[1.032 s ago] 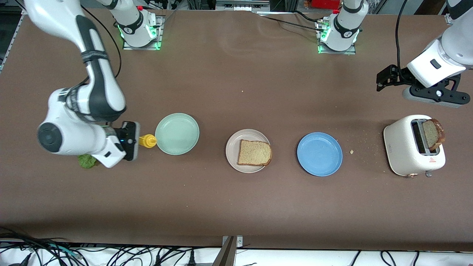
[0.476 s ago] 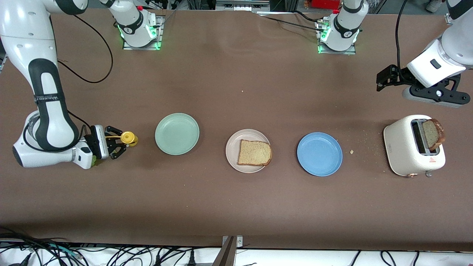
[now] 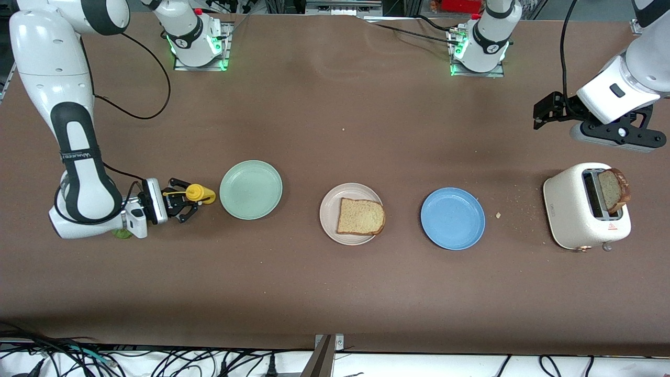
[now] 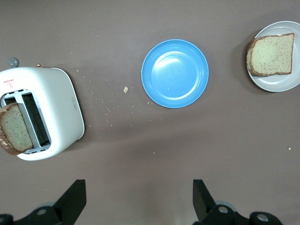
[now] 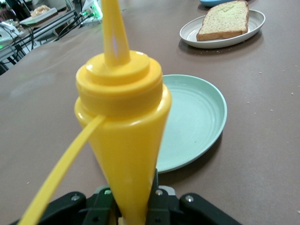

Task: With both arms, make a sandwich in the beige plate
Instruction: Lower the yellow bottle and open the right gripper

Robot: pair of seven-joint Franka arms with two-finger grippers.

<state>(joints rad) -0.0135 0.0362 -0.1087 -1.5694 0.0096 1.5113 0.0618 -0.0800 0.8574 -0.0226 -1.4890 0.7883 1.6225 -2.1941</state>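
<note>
The beige plate (image 3: 331,209) sits mid-table between a mint plate and a blue plate, with one bread slice (image 3: 361,217) on it, also in the left wrist view (image 4: 272,55) and the right wrist view (image 5: 225,18). A second slice (image 3: 613,189) sticks out of the white toaster (image 3: 576,209). A bit of green lettuce (image 3: 123,233) peeks from under the right arm. My right gripper (image 3: 180,201) is shut on a yellow squeeze bottle (image 3: 198,194), tilted with its base toward the mint plate (image 3: 250,189). My left gripper (image 3: 544,112) waits open over the table by the toaster.
The blue plate (image 3: 453,218) lies between the beige plate and the toaster. Crumbs (image 3: 498,214) dot the table near the toaster. In the right wrist view the bottle (image 5: 126,140) fills the foreground before the mint plate (image 5: 197,122).
The right arm has shifted left, its hand coming down toward the table. The bottle drew away from the mint plate, then came back toward it. The left arm has not moved.
</note>
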